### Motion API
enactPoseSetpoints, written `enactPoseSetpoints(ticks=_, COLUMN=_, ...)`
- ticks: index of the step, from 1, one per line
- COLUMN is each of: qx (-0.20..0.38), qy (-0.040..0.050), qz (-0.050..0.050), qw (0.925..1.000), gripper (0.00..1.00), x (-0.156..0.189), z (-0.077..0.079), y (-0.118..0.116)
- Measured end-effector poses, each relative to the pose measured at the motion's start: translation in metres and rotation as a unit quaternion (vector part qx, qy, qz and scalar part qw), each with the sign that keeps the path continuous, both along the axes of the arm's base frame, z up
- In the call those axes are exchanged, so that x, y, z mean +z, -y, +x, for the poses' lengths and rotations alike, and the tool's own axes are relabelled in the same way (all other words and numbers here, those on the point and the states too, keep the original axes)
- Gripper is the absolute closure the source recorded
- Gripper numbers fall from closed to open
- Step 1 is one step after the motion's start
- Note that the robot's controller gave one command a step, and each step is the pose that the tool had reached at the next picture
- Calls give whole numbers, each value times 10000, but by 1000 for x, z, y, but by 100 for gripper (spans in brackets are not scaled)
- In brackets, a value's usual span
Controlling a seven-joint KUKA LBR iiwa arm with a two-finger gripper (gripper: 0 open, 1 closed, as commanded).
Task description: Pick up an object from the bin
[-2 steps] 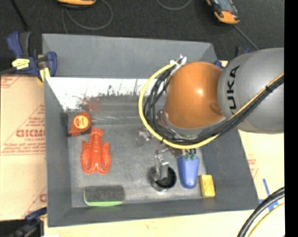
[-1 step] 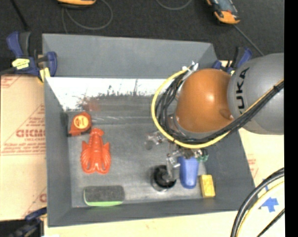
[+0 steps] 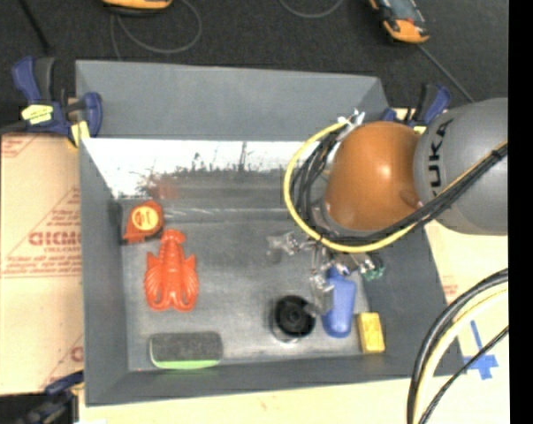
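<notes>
Nearest the front wall, a grey-green sponge [image 3: 186,349] is lying flat in the left corner of the bin [image 3: 231,104]; a yellow block [image 3: 370,332] is sitting at the right; just beside it a blue bottle-shaped thing [image 3: 339,307] is lying next to a black round cap [image 3: 293,316]; the tool [image 3: 323,276] is hanging right at the blue thing's upper end, under the arm's orange cover [image 3: 372,184]; open or closed, can't tell; further back on the left an orange lobster toy [image 3: 171,274] is lying, an orange tape measure [image 3: 144,222] sitting just behind it.
</notes>
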State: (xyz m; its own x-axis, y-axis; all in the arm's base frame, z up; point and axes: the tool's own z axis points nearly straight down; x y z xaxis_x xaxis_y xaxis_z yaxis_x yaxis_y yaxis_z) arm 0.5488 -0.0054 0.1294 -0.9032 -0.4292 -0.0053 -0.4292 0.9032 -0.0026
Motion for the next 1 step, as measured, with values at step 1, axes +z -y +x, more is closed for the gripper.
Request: enactPoseSetpoints(ticks=1, qx=76, qy=-11, qz=5, qw=10000, gripper=0, x=-12, z=-28, y=-2)
